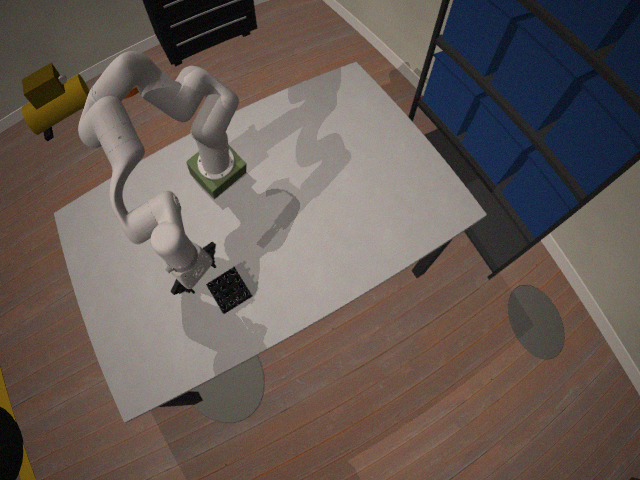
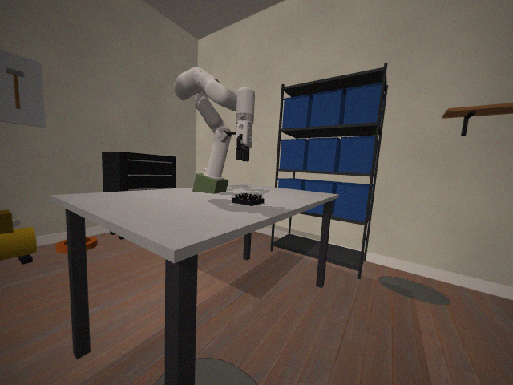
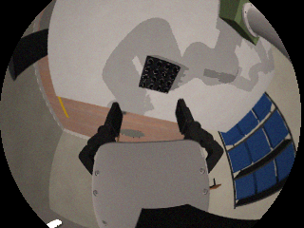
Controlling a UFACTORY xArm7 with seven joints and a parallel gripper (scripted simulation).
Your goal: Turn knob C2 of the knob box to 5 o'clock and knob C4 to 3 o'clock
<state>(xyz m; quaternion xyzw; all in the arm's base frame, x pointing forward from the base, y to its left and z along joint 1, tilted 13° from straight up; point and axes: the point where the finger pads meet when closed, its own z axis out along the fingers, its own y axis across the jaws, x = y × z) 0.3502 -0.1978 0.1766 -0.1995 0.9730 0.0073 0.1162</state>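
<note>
The black knob box (image 1: pixel 229 290) (image 2: pixel 248 200) (image 3: pixel 160 74) stands on the grey table, with rows of small black knobs on its top. The knobs' white lines, the printed names and the socket are too small and dark to make out. My gripper (image 1: pixel 194 269) (image 2: pixel 242 159) (image 3: pixel 148 106) is wide open and empty. It hangs high above the table, beside the box in the top view. In the wrist view the box lies beyond the fingertips, and nothing is between the fingers.
The table (image 1: pixel 392 206) (image 2: pixel 136 211) (image 3: pixel 81 57) bears the arm's green base block (image 1: pixel 214 187) (image 2: pixel 210 184) (image 3: pixel 233 19). Shadows of the arm fall around the box. A rack with blue bins (image 1: pixel 537 82) (image 2: pixel 327 155) (image 3: pixel 258 147) stands beyond the table.
</note>
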